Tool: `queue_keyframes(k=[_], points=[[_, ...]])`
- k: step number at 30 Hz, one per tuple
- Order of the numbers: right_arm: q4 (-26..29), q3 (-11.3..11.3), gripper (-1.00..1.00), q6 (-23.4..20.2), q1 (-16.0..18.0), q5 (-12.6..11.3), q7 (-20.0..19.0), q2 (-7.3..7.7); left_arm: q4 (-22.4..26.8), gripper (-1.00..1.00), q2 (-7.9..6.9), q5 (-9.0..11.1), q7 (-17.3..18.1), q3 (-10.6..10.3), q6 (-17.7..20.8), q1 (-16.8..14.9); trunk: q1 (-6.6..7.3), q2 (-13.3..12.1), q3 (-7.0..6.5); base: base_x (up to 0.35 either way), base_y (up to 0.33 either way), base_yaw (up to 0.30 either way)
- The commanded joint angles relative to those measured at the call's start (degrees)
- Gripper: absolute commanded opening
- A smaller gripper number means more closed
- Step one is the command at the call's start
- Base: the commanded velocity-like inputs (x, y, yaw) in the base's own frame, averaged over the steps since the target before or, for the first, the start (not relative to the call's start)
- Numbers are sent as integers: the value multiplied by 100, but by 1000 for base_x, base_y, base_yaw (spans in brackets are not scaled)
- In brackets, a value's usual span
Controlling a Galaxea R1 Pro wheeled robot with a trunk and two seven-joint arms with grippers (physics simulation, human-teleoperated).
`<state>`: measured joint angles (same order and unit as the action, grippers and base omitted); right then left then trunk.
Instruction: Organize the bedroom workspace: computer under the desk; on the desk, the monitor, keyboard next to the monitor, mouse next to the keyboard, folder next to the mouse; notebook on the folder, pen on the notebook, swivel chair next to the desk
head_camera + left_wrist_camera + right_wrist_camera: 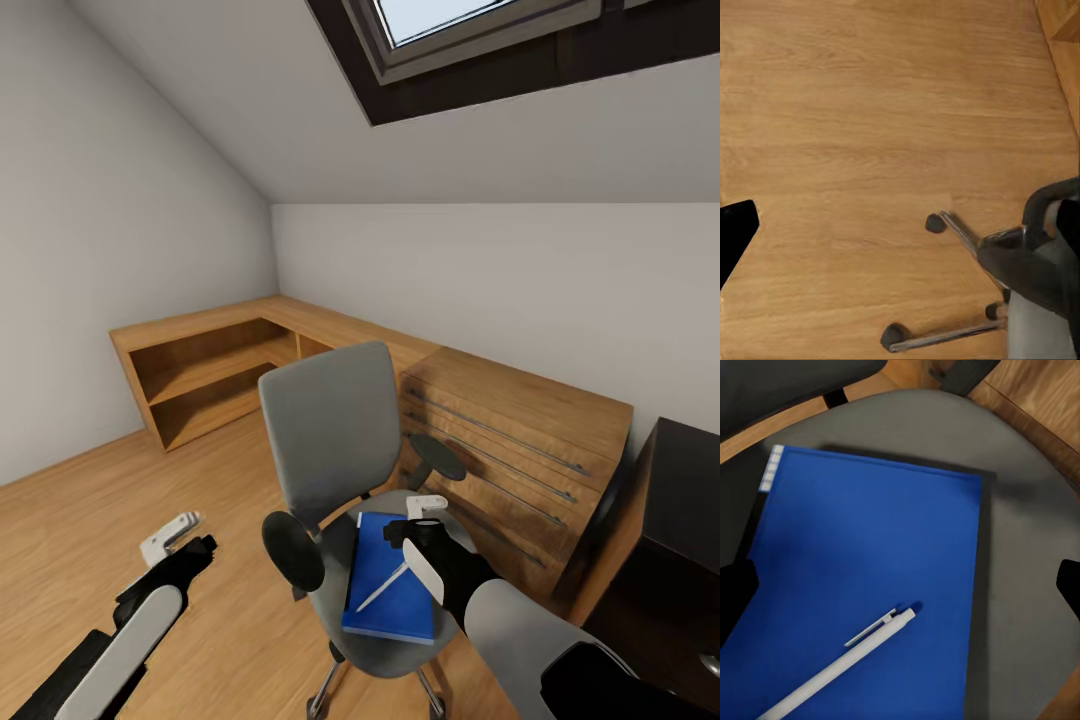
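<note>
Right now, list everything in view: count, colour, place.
swivel chair: one, grey with dark armrests, mid-floor
folder: one, bright blue, flat on the chair seat
pen: one, white, lying on the folder
shelf unit: one, light wood, along the walls
drawer unit: one, light wood, behind the chair
desk: one, glossy black, far right
skylight: one, dark-framed, sloped ceiling
left hand: white and black, above the floor
right hand: open, above the folder

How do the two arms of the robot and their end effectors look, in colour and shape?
Both arms have rounded light grey shells over black joints. The left end effector has a pale grey-white finger and a black finger on a black wrist. The right end effector is black, with a white finger and a white oval plate beside it. No cables or markings are visible.
</note>
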<state>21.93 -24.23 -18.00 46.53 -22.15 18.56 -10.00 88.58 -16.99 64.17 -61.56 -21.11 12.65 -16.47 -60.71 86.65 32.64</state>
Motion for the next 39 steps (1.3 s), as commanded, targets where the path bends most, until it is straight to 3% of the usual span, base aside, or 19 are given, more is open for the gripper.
queue_keyframes(k=[1,2,3,6,9,15,28,39], points=[[4,-29,100,-27,5,-26,42,0,-96,100,-24,14,-31,255,45,-6,0,4,6,0,0,0],[4,-29,100,-28,5,-26,45,0,-190,100,-33,18,-26,506,48,-6,0,4,6,0,0,0],[4,-29,100,-30,5,-26,53,0,-363,100,-46,22,-10,1054,52,-6,-22,44,24,0,0,0],[-1,-29,100,-36,5,-26,59,0,-399,100,-49,15,-6,1188,53,-6,-88,164,78,0,0,0],[4,-28,100,-41,5,-68,79,0,-402,100,-55,9,-5,1226,60,-6,-154,284,132,0,0,0],[12,-29,100,-441,5,-462,105,0,-403,100,-55,8,-5,1231,70,-6,-285,525,240,0,0,0],[-59,-34,100,-604,4,-529,97,0,-403,100,-33,24,-5,1199,79,-6,-571,1046,473,0,0,0],[-54,-30,100,-600,5,-560,94,0,-403,100,-23,13,-2,1188,79,-6,-571,1046,474,0,0,78]])
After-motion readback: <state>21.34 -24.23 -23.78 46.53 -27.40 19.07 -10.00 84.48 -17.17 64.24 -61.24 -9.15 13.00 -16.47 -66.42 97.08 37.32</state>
